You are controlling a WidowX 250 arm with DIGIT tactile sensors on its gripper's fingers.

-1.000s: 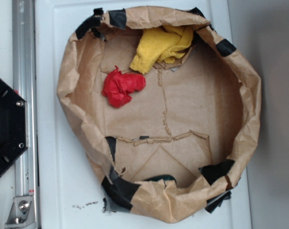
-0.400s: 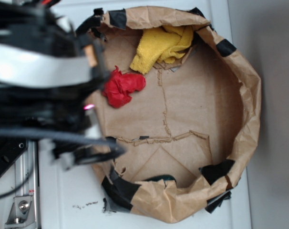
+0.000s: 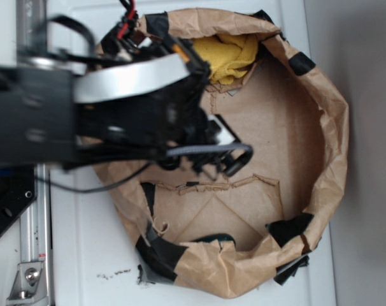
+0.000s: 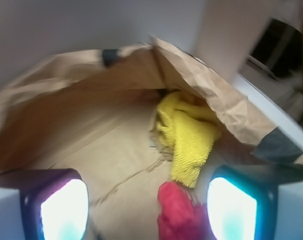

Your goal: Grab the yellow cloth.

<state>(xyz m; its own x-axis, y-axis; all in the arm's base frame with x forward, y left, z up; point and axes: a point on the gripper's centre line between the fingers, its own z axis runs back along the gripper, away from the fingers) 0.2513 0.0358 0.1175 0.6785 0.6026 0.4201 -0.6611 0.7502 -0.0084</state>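
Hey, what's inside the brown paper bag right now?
The yellow cloth lies against the paper bag wall, the red cloth just in front. From above, the arm hides the red one.

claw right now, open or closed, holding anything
Claw: open and empty, its two pads apart, with the small red cloth wad between them and the bright yellow fuzzy cloth ahead.

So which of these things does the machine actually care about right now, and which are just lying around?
Part of the job:
- yellow cloth, bunched against the bag's wall
- pincer, open, hanging above the bag floor, holding nothing

Just lying about:
- red cloth, a small wad right beside the yellow one
- brown paper bag, cut low and patched with black tape, holding both cloths
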